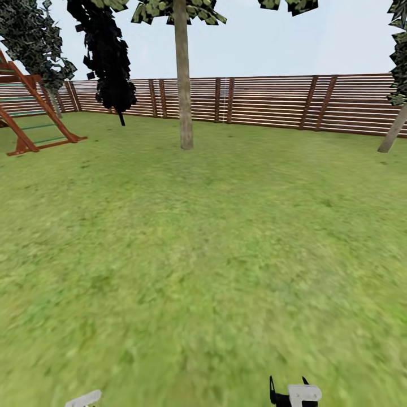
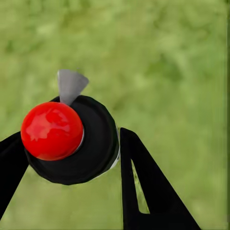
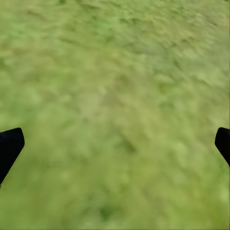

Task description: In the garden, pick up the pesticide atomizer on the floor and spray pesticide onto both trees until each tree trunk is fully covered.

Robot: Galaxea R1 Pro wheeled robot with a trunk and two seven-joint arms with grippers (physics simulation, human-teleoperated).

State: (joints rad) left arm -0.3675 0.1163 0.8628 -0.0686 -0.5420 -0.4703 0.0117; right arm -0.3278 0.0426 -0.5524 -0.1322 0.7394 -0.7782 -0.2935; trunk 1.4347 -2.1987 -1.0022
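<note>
Green lawn (image 1: 203,254) fills your head view, running out to a brown slatted wooden fence (image 1: 271,104) that rings the garden. Straight ahead of you, well apart from the robot, stands a tree with a bare pale grey-brown trunk (image 1: 182,79), upright on the grass just in front of the fence. A second pale trunk (image 1: 394,133) leans at the far right edge. To the left of the middle tree hangs a black cone-shaped cypress (image 1: 107,56), and further left you have a red-brown wooden climbing frame (image 1: 28,110) beside a dark leafy tree (image 1: 34,39).

At the bottom edge of your head view a white piece of the left arm (image 1: 85,399) and the right gripper (image 1: 289,393), with black fingers and a white housing, just peek in.

Your left gripper (image 2: 72,153) is pinching the pesticide atomizer (image 2: 76,139): in the left wrist view the black fingers (image 2: 143,187) press against either side of its round black body, which carries a glossy red ball (image 2: 51,130) and a small grey nozzle piece (image 2: 71,85), all held above blurred grass (image 2: 167,72).

Your right gripper's jaws are spread wide: in the right wrist view only the black fingertips (image 3: 9,146) show at the two sides, with bare grass (image 3: 115,115) between them and nothing held.
</note>
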